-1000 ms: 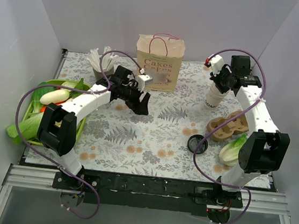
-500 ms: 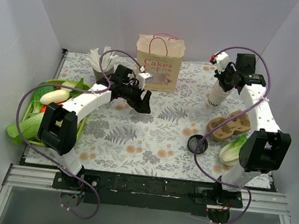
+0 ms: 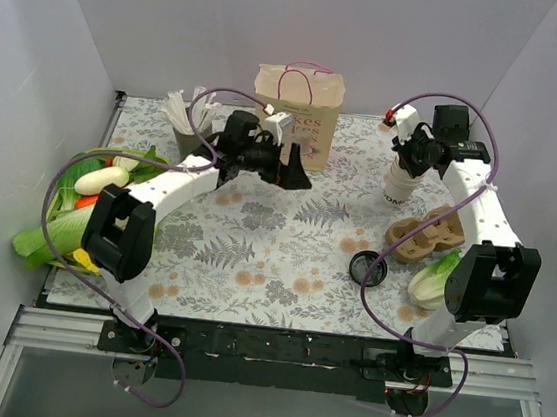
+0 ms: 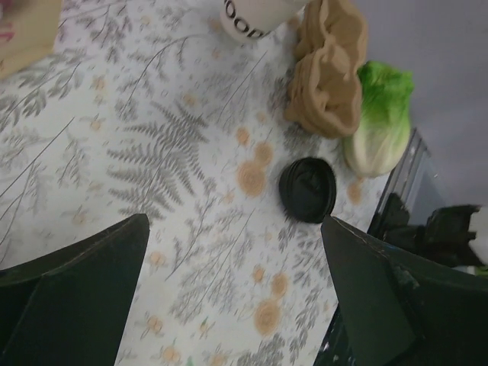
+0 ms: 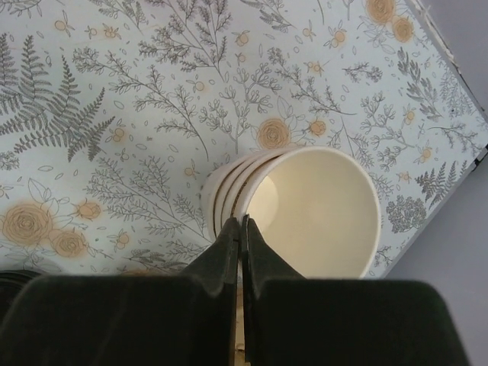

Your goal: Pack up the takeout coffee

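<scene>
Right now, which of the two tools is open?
The left tool, its fingers spread wide above the table. The right tool has its fingers pressed together by the stacked cups.

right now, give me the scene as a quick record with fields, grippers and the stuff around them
left gripper: open, holding nothing, in front of the paper bag
right gripper: shut, at the rim of the cup stack
takeout coffee: not made out in any view
black lid: loose, flat, beside the pulp carrier
pulp carrier: between the cup stack and the lettuce
</scene>
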You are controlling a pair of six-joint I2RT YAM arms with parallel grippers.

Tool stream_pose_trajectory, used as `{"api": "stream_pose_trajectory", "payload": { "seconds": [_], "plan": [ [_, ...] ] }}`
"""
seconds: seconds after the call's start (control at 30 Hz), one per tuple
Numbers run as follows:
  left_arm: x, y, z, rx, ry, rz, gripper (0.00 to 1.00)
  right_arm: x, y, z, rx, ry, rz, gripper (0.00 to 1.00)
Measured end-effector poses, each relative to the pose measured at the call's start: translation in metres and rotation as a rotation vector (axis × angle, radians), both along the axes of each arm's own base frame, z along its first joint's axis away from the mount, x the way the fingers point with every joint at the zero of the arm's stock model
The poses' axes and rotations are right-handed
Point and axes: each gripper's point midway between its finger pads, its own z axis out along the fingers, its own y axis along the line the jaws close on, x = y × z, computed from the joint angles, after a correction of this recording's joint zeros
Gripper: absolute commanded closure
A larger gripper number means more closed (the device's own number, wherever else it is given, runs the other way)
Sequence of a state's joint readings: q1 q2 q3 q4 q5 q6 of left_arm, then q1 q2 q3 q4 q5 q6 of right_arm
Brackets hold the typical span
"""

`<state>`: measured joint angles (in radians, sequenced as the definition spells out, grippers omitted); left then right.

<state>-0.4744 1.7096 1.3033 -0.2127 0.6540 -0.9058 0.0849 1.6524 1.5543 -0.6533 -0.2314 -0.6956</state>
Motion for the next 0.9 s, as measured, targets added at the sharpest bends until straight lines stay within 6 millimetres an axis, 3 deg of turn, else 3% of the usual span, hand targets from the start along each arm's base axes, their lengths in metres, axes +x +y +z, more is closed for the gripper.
{"api": "stream_pose_trajectory", "payload": {
  "seconds": [0.17, 0.3, 0.4, 0.57, 0.73, 0.9],
  "plan": [
    [0.033, -0.074, 0.016, -0.176, 0.037, 0.029, 0.02, -0.013, 0.0, -0.01, -0.002, 0.018, 0.014, 0.99],
    [0.041, -0.122, -0.001, -0.268, 0.138, 0.035, 0.02, -0.023, 0.002, -0.009, 0.005, 0.008, 0.031, 0.99],
    [0.041, -0.147, -0.022, -0.302, 0.223, 0.05, 0.02, -0.032, 0.005, -0.003, 0.009, -0.016, 0.062, 0.99],
    [0.037, -0.173, -0.039, -0.333, 0.3, 0.076, 0.02, -0.045, 0.01, 0.005, 0.011, -0.049, 0.123, 0.99],
    [0.036, -0.189, -0.031, -0.37, 0.306, 0.087, 0.02, -0.05, 0.018, 0.005, 0.011, -0.058, 0.188, 0.99],
    [0.042, -0.19, -0.022, -0.41, 0.353, 0.131, 0.02, -0.055, 0.023, -0.003, 0.006, -0.041, 0.218, 0.99]
  ]
}}
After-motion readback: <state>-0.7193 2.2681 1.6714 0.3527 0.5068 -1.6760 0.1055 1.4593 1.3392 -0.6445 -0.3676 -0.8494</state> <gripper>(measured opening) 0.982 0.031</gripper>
